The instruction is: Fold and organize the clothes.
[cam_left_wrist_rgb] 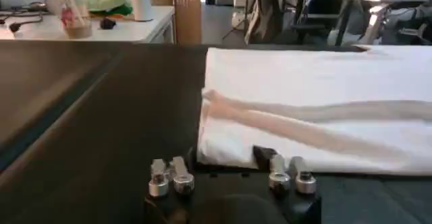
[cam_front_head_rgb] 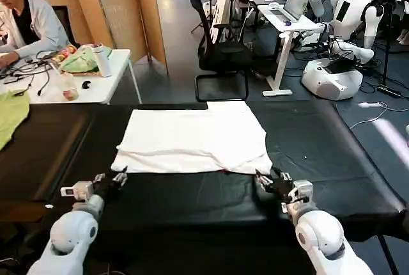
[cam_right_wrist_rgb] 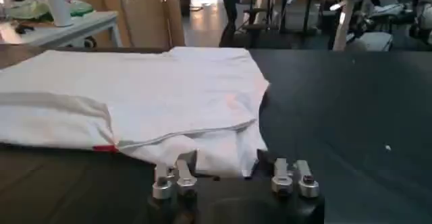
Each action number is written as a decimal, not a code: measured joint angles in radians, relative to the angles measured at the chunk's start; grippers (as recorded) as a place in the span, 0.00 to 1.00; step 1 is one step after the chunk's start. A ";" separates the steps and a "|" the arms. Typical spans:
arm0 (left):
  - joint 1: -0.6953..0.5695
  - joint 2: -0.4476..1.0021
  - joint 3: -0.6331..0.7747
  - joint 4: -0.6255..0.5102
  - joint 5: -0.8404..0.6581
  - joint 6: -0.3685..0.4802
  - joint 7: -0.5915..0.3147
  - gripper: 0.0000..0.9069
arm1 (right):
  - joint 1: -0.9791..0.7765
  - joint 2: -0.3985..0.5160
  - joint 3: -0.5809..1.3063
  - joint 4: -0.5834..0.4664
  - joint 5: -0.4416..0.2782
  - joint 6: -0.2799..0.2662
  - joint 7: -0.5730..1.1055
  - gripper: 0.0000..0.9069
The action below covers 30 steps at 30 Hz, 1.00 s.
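The clothes are one white T-shirt [cam_front_head_rgb: 195, 139], plain side up, folded into a rough rectangle in the middle of the black table [cam_front_head_rgb: 339, 153]. My left gripper [cam_front_head_rgb: 121, 174] sits open at the shirt's near left corner. In the left wrist view that gripper [cam_left_wrist_rgb: 228, 160] has the T-shirt [cam_left_wrist_rgb: 317, 110] edge right at the gap between its fingers. My right gripper [cam_front_head_rgb: 261, 178] is open at the near right corner. In the right wrist view the T-shirt [cam_right_wrist_rgb: 155, 97] corner, with a hem seam across it, lies between the fingers of this gripper [cam_right_wrist_rgb: 226, 164].
A lime-green cloth [cam_front_head_rgb: 9, 118] hangs over the table's far left edge. Behind stand a white side table [cam_front_head_rgb: 102, 86] with cables and a cup, an office chair [cam_front_head_rgb: 220, 51] and a white desk [cam_front_head_rgb: 287, 22]. Bare black surface flanks the shirt.
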 joint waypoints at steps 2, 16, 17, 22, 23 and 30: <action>0.003 0.005 0.000 -0.002 -0.004 0.003 0.001 0.00 | 0.000 -0.003 0.000 0.002 0.000 0.000 -0.001 0.08; 0.081 0.055 0.010 -0.092 0.039 0.075 -0.067 0.00 | -0.167 -0.071 0.074 0.222 0.094 -0.167 0.151 0.00; 0.095 0.061 0.006 -0.108 0.038 0.085 -0.079 0.00 | -0.196 -0.071 0.085 0.245 0.092 -0.175 0.157 0.00; 0.206 0.094 -0.020 -0.229 0.035 0.127 -0.114 0.00 | -0.322 -0.067 0.130 0.347 0.084 -0.216 0.180 0.00; 0.230 0.098 -0.026 -0.254 0.036 0.131 -0.116 0.00 | -0.341 -0.066 0.138 0.363 0.084 -0.218 0.180 0.00; 0.405 0.109 -0.066 -0.390 0.052 0.137 -0.127 0.97 | -0.392 -0.062 0.148 0.402 0.067 -0.219 0.124 0.97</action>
